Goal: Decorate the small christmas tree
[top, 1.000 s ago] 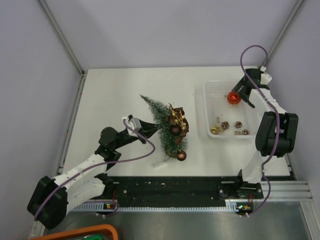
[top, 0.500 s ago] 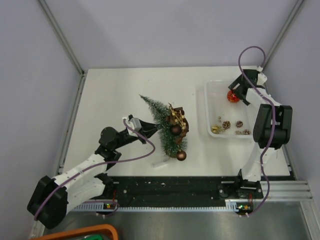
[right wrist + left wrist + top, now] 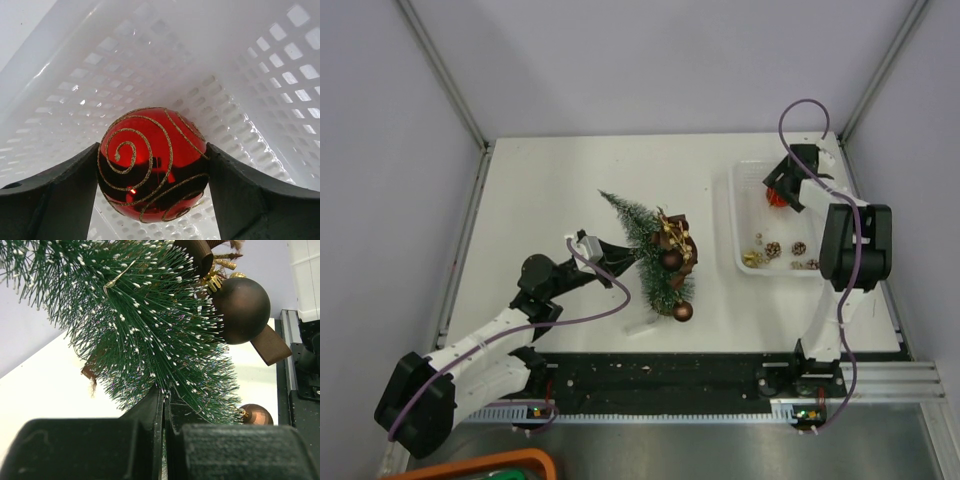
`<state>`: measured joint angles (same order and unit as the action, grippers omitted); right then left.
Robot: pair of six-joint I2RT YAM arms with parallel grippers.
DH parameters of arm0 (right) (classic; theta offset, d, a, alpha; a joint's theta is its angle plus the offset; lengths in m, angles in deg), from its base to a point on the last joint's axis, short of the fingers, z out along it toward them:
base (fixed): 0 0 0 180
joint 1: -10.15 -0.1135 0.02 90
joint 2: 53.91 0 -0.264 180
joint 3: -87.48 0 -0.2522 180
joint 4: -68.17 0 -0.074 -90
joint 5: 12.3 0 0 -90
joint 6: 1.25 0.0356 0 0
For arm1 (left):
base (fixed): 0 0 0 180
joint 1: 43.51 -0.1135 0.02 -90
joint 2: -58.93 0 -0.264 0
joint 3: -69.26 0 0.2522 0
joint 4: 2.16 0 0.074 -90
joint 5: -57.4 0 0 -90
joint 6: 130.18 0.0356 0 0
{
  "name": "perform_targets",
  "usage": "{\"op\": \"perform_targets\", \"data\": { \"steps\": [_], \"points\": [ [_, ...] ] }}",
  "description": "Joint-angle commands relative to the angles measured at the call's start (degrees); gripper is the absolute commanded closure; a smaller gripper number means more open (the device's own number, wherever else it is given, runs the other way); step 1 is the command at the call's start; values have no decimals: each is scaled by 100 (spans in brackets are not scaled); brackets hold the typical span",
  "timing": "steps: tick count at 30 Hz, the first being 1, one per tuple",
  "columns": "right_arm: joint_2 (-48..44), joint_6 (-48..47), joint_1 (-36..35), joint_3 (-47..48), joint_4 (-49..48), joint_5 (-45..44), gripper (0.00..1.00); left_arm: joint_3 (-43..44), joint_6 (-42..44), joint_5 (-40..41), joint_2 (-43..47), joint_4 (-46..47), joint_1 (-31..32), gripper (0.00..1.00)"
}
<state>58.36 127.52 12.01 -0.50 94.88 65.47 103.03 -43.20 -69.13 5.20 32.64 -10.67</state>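
The right claw (image 3: 153, 152) sits down inside a white basket (image 3: 734, 220), and its two fingers are closed against opposite sides of a red ball (image 3: 145, 172) with gold glitter swirls. The ball fills the gap between them. Whether it rests on the basket floor or hangs free, I cannot tell. The mesh wall of the basket rises just behind the ball. Nearer the arm bases than this claw, in the same basket, lie a few small pine cones (image 3: 771, 248) and some gold bits (image 3: 750, 259), well clear of the fingers.

The tree (image 3: 645, 250) is to this claw's left and somewhat nearer the bases, well apart from it, past the basket's left wall and out on the white counter (image 3: 550, 200). Its long axis runs aslant, with the tip pointing far and left and the foot coming near and right. Two brown balls (image 3: 671, 259) and a gold-and-brown cluster hang on the side facing the basket.

The left claw (image 3: 164, 395) is the nearer one by far: its fingers are pressed together on the tree, with green bristles sprouting from the slit between them. My judgement is that the ball has to travel leftward and toward the bases, out over the basket wall, to reach the branches.
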Motion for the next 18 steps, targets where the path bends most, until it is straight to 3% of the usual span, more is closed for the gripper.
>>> {"op": "perform_targets", "data": {
  "steps": [1, 8, 18],
  "points": [
    [-205, -123, -81, -126, -302, 54, 29, -94, -40, -47, 91, 163, 29, 100],
    [-925, -448, -371, -276, -407, 369, 43, -85, -31, -73, 91, 146, 30, 100],
    [-2481, -519, -1249, 268, -680, 1987, 46, -6, 65, -266, 12, 189, 29, 100]
  ]
}}
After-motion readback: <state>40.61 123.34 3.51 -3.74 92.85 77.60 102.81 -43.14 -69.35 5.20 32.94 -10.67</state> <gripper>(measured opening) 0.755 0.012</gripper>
